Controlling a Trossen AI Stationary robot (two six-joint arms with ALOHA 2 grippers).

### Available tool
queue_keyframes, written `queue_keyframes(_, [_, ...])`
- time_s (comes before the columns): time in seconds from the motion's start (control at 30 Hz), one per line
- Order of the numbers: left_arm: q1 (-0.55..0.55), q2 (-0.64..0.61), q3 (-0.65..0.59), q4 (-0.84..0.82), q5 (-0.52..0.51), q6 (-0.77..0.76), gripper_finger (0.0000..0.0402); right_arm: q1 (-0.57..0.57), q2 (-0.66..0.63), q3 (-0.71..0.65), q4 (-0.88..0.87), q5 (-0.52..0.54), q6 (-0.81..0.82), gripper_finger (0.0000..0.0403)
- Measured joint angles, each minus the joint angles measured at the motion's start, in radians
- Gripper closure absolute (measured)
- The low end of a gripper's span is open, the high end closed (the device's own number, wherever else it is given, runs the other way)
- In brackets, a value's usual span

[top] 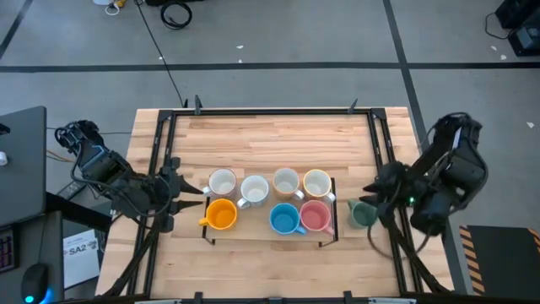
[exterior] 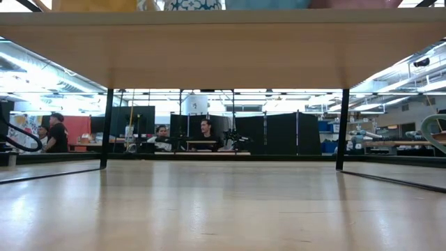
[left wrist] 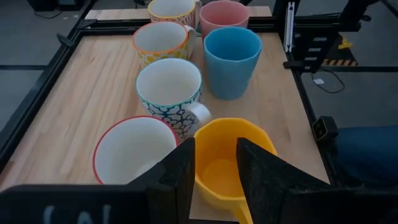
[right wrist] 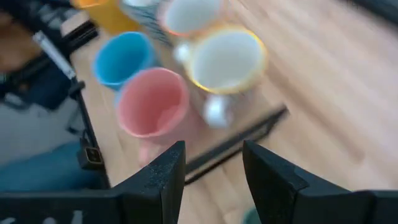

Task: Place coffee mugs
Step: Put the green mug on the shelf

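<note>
A low rack [top: 268,242] in the middle of the table carries several mugs. White ones [top: 254,189] fill its far row. Orange [top: 221,214], blue [top: 284,219] and pink [top: 315,216] mugs stand in its near row. The dark green mug [top: 363,213] is off the rack, to its right. My left gripper [top: 192,199] hovers open just left of the orange mug [left wrist: 230,162], which shows beyond its fingers. My right gripper [top: 377,196] is open at the green mug; only a green sliver [right wrist: 252,216] shows low between its fingers. It looks toward the pink mug [right wrist: 152,102].
Black frame rails [top: 160,169] run along the table's left and right sides. Bare wood lies between the rack and the far edge [top: 278,139]. The low view looks under the rack's board [exterior: 223,49] into a room where people sit [exterior: 205,132].
</note>
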Motion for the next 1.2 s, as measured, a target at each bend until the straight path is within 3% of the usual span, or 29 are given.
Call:
queue_keyframes(0.2, [0.000,0.000,0.000,0.000,0.000,0.000,0.0278,-0.002,-0.133,-0.219,0.006,-0.172,0.328,0.0236])
queue_keyframes(0.53, [0.000,0.001,0.000,0.000,0.000,-0.025,0.0278,-0.030,-0.135,-0.437,0.005,-0.429,0.369,0.0236])
queue_keyframes(1.2, [0.000,0.001,0.000,0.039,0.001,-0.028,0.0278,-0.032,-0.134,-0.677,0.124,-0.522,0.420,0.0237])
